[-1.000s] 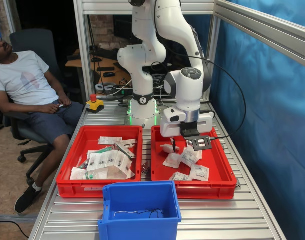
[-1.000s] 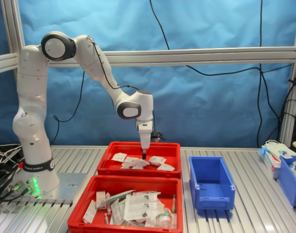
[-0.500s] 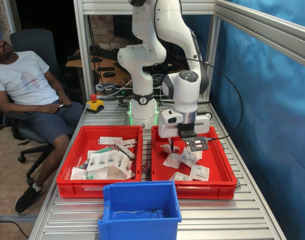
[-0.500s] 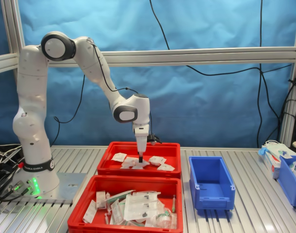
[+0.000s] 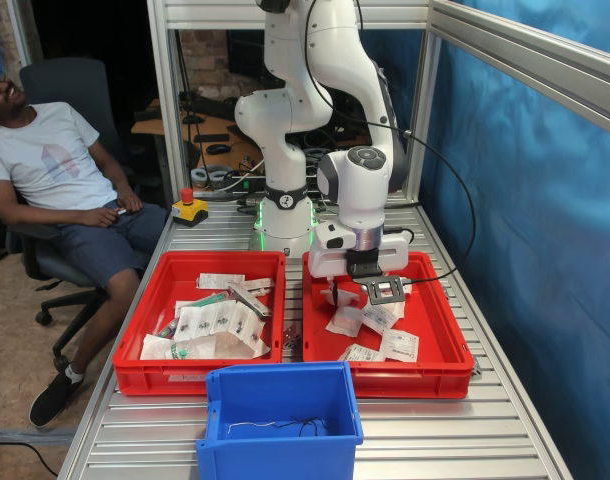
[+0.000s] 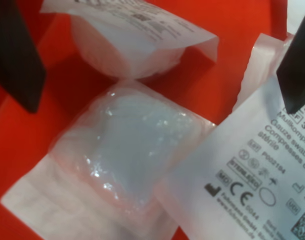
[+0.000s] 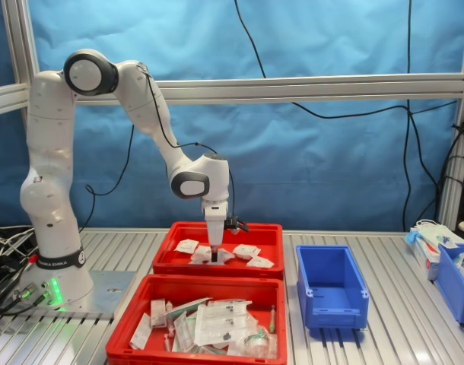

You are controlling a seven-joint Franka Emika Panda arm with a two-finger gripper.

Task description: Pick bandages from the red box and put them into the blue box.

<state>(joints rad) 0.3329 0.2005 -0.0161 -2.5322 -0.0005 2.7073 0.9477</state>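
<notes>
**Gripper low over a puffy packet in the red box**

In the first exterior view, the arm reaches down at centre frame into the red box point(image 5: 437, 345) on the right, where a few white bandages point(image 5: 399, 345) lie scattered on its floor. The gripper point(image 5: 337, 297) sits low among them, in the box's upper left part. A second red tray point(image 5: 135, 372), heaped with long strips, sits to the left, and the blue box point(image 5: 281, 438) waits at lower centre, well apart from the arm. A man point(image 5: 55, 165) lounges in a chair at the upper left.

In the wrist view, the two dark fingers point(image 6: 15, 52) stand spread wide, nothing between them yet. A puffy packet point(image 6: 130, 150) lies between them, overlapped along one edge by a flat printed packet point(image 6: 257, 165); another packet point(image 6: 127, 37) rests just beside it.

In the second exterior view, the gripper point(image 7: 214, 258) hangs at centre frame inside the far red box point(image 7: 270, 232), with the blue box point(image 7: 331, 293) to the right.

I judge the grasp is next: it should come straight down with the bulge centred, closing only on the puffy one, so the printed neighbour does not get pinched along with it.
</notes>
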